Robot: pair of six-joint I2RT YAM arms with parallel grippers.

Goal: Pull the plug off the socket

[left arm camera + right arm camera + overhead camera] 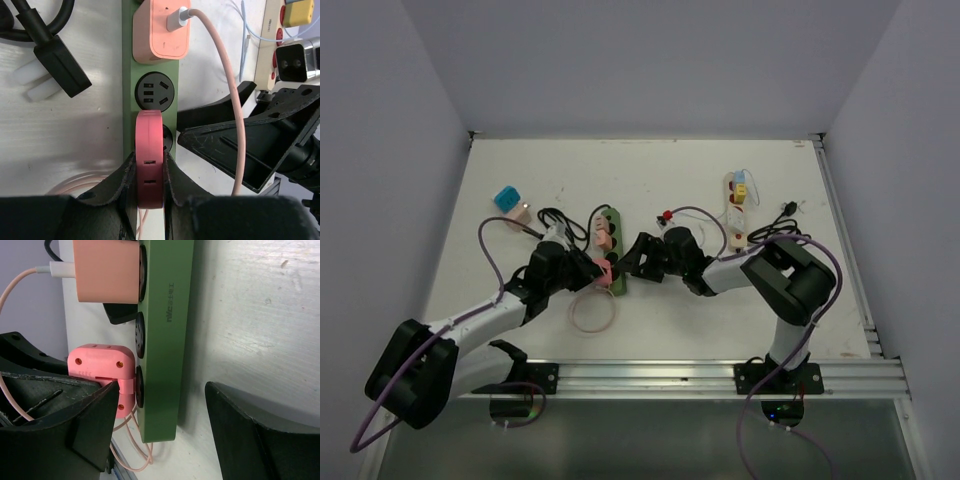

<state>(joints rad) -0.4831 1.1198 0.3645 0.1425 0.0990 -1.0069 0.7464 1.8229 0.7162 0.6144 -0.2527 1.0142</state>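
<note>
Left gripper (pixel 149 172) is clenched on the red-pink plug (pixel 149 150), one finger on each side face. The plug sits in the 6 o'clock end socket of the green power strip (pixel 167 340) and its body is flush against the strip face, so it looks seated. In the top view the strip lies just 9 o'clock of the table (pixel 670 180) centre and runs roughly 12 to 6.

Right gripper (pixel 161 390) has its jaws spread wide, grasping nothing. In its wrist view the strip's end lies between the two fingers, with one finger on the plug side and the other over bare table at 3 o'clock. I can't tell whether either finger touches the strip.

The peach adapter (pixel 162 30), with a pale pink USB cable (pixel 227 85), is plugged in at 12 o'clock of the red-pink plug. One bare black socket (pixel 151 90) sits between them. A loose black plug (pixel 60 60) lies on the table at 9 o'clock of the strip. The white power strip (pixel 736 208), carrying a yellow plug (pixel 743 190), is at 2 o'clock, well apart. The pink cable coil (pixel 592 312) is at 6 o'clock of the green strip.
</note>
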